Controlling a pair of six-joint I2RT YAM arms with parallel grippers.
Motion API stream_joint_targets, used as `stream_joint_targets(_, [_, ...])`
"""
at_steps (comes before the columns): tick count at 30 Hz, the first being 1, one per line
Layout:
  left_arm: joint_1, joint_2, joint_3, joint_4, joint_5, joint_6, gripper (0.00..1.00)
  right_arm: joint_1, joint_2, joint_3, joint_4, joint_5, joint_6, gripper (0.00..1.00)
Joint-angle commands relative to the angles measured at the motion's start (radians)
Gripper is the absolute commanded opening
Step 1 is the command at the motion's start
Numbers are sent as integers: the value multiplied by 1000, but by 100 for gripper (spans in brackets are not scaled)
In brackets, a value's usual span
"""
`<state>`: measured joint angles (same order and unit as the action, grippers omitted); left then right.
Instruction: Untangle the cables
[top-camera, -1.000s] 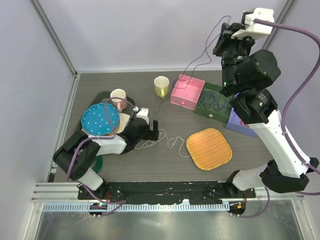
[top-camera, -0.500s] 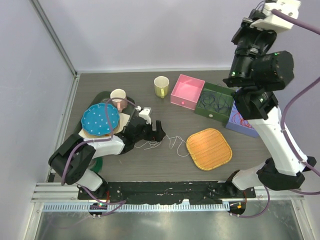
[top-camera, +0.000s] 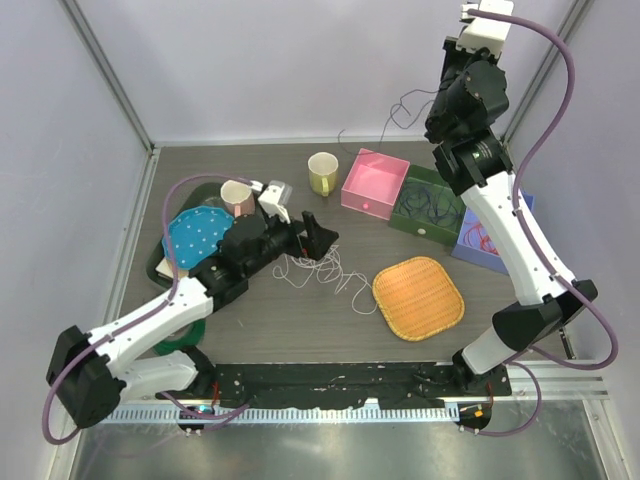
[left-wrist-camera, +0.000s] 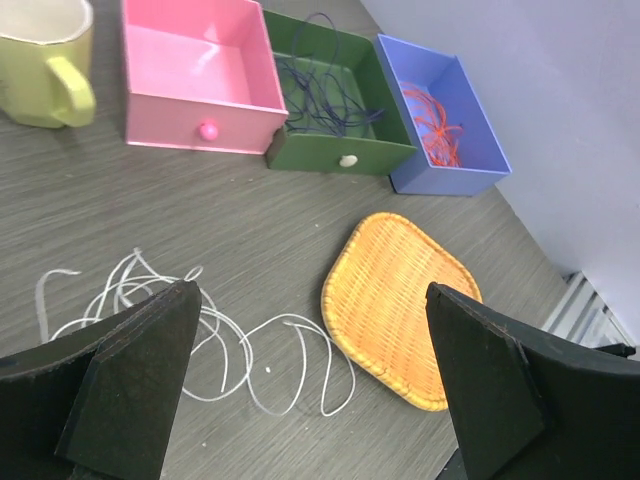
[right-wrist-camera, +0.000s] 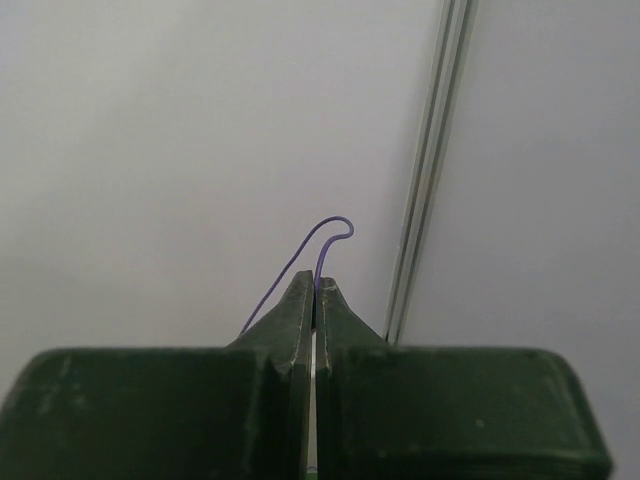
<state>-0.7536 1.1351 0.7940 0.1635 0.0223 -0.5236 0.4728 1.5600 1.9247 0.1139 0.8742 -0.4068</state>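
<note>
Grey wood-look table (top-camera: 300, 325), seen from above. The right gripper (top-camera: 440, 108) is holding a thin purple cable (top-camera: 398, 104) high at one o'clock, pinched tight, with its loose tail hanging in the air toward twelve o'clock. The left gripper (top-camera: 312, 240) is hovering near the centre with its jaws spread wide, holding nothing. It is well above a white cable (top-camera: 322, 272) that is lying in loose loops on the table. At two o'clock three open boxes are sitting side by side. A pink box (top-camera: 372, 178) has nothing in it, a green box (top-camera: 420, 232) is holding dark blue cables (top-camera: 430, 207), and a blue box (top-camera: 490, 262) is holding an orange-red cable (top-camera: 480, 240). A woven orange mat (top-camera: 418, 297) is lying at four o'clock; a yellow-green mug (top-camera: 322, 172) is standing at twelve.

From the left wrist, the spread fingers (left-wrist-camera: 130, 390) are framing the white loops. The mat is lying just beside the loops at three o'clock, likely to crowd any pull that way.

From the right wrist, the jaws are pressing together on the purple strand, which is curling up against a pale wall (right-wrist-camera: 150, 150).

I judge the sorting mostly done: purple is waiting to be set down, and white is waiting its turn.
</note>
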Motion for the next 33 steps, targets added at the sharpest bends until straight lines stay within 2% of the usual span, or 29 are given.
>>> stream_joint_targets(1, [0, -95, -29, -137, -125, -29, 100, -39, -11, -18, 29, -47, 80, 1])
stream_joint_targets(6, [0, -155, -58, -238, -220, -70, 100, -94, 8, -32, 10, -60, 117, 1])
stream_joint_targets(10, [0, -178, -94, -257, -263, -96, 100, -135, 5, -75, -8, -84, 161, 1])
stream_joint_targets(18, [2, -192, -102, -298, -302, -102, 100, -204, -11, -300, -16, -250, 298, 1])
stream_joint_targets(23, [0, -204, -114, -312, -311, -110, 100, -229, 20, -360, -14, -230, 353, 1])
stream_joint_targets(28, [2, -224, -130, -326, -334, -116, 100, -237, -12, -492, 7, -192, 444, 1])
stream_joint_targets(33, [2, -247, -144, -338, -341, -116, 100, -237, -51, -595, -5, -92, 522, 1])
